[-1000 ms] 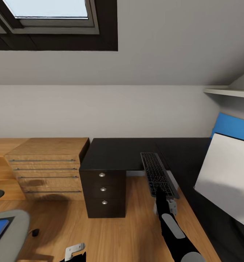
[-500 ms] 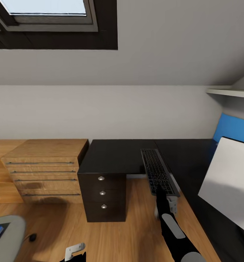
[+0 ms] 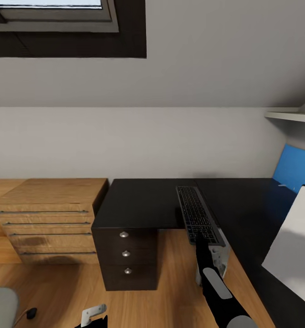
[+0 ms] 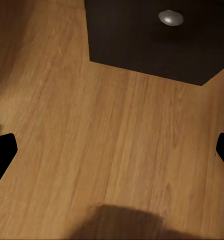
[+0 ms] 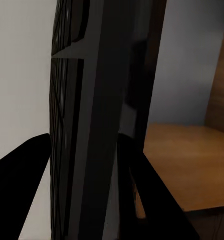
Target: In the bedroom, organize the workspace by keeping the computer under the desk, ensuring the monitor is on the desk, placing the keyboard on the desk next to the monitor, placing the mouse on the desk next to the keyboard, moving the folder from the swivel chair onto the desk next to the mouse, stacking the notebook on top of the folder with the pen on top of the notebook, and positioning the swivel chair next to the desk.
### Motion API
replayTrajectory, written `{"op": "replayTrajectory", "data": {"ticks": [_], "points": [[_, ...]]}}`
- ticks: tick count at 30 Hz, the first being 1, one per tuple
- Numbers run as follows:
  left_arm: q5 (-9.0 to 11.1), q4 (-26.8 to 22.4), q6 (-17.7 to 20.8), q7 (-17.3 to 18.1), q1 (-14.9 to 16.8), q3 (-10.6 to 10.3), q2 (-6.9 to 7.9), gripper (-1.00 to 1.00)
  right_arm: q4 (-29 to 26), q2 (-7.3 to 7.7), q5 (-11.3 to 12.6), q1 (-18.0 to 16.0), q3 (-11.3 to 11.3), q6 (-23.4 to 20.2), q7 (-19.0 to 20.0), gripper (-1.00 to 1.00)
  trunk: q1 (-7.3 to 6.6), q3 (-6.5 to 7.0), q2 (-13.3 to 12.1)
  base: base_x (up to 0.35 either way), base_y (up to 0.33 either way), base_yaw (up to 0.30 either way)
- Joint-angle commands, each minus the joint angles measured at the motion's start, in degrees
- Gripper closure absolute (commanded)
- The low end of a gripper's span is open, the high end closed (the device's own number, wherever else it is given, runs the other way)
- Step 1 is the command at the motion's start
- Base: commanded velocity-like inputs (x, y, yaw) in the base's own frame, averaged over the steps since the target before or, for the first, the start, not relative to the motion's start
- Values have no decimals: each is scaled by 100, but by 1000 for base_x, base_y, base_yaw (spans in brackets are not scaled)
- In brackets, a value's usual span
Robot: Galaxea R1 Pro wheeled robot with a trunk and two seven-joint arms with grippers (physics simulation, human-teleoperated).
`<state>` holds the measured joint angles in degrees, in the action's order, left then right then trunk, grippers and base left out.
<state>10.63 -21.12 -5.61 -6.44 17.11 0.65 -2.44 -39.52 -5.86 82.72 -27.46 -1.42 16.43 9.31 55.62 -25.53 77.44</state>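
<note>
Dark-keyed keyboard (image 3: 198,215) clamped in right tool (image 3: 202,239); legends unreadable; left tool (image 4: 112,150) wide.

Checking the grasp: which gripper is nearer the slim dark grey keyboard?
Right. The right gripper is closed on the slim dark grey keyboard at its near end; the left gripper hangs low over the wooden floor, well away.

The keyboard (image 3: 198,216) hangs above the table (image 3: 148,200)'s front edge. The monitor (image 3: 293,250) stands right of the table's corner. The drawer chest (image 3: 48,218) sits left of it.
</note>
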Motion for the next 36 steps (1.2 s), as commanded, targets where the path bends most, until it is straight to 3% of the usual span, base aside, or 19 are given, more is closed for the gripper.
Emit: {"op": "replayTrajectory", "data": {"ticks": [1, 10, 36], "points": [[35, 3, -19, -6, 3, 5, -2, -100, 4, 3, 53, -5, -16, 27, 36, 100, 3, -6, 3, 331, 0, 0], [35, 3, -19, -14, 3, 13, -2, -100, 42, 5, 52, -5, 41, 27, 28, 100, 3, -6, 3, 213, 0, 0], [31, 3, -18, -7, 3, 6, -2, -100, 142, 8, 52, -5, 57, 21, 25, 100, 3, -6, 3, 9, 0, 0]]}}
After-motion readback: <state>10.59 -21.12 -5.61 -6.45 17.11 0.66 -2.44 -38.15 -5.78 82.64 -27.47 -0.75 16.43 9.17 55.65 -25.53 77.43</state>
